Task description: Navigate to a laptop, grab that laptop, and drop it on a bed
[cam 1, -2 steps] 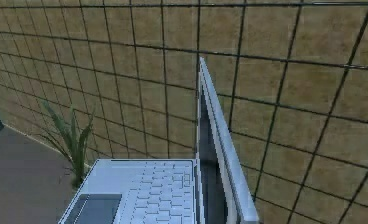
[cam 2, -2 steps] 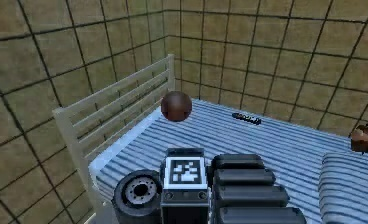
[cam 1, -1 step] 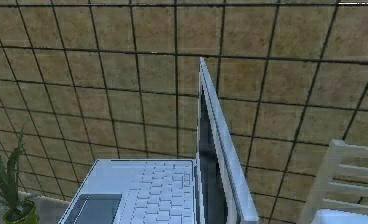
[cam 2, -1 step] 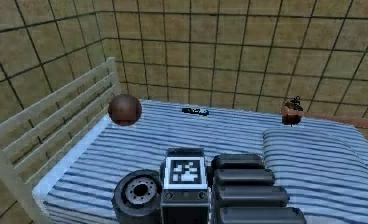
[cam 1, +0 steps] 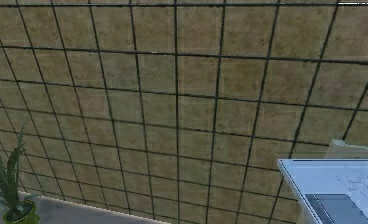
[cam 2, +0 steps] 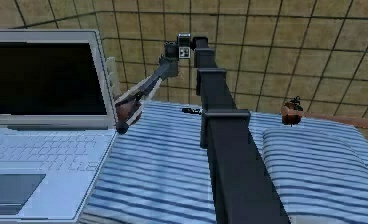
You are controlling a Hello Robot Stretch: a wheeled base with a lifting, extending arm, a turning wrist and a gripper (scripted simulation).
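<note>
A silver laptop (cam 2: 47,140) with its lid up and a dark screen shows at the arm side view's left, against the bed's (cam 2: 302,170) blue-and-white striped cover. Its keyboard corner (cam 1: 332,190) also shows at the forward view's bottom right. The dark arm rises from the bottom edge over the bed. My gripper (cam 2: 125,118) reaches down and left from the arm's far end, its fingers (cam 2: 142,92) ending by the laptop's right edge. I cannot tell whether it holds anything.
A brown tiled wall (cam 1: 172,90) stands close ahead and also behind the bed. A green potted plant (cam 1: 10,185) is at the forward view's bottom left. A small brown object (cam 2: 291,110) and a small dark item (cam 2: 190,108) lie on the bed.
</note>
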